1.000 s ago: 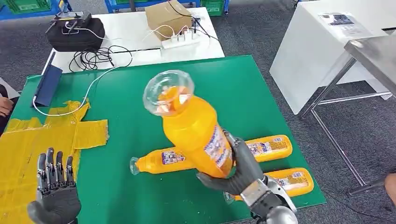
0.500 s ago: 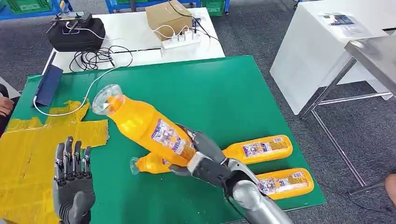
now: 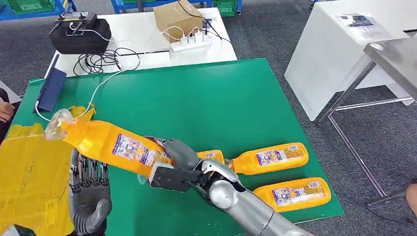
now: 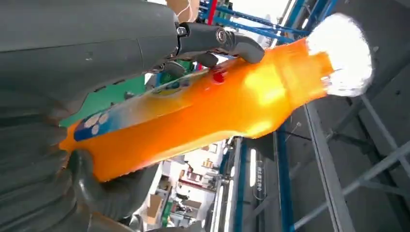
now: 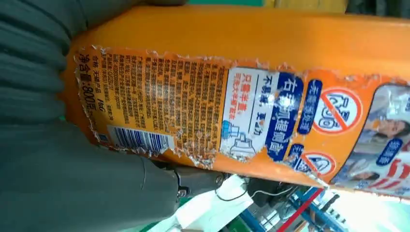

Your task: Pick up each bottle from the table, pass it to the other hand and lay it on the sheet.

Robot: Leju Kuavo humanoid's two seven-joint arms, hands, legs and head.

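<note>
Fingers (image 3: 169, 147) of the right hand (image 3: 169, 167) grip an orange-filled bottle (image 3: 110, 142).
Left hand (image 3: 88, 189), fingers apart, sits beneath it; two full bottles (image 3: 269, 158) (image 3: 294, 192) lie near the green table's (image 3: 196, 98) right edge.

On the held orange bottle's torn label (image 5: 203, 111), "800" is read beside a barcode (image 5: 138, 140), with Chinese print.

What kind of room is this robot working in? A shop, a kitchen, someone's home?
Most likely a robot lab or test workshop, not a home. A green mat covers the work table, a power strip and loose cables lie on a white table behind, and blue shelving with green crates lines the back.
</note>
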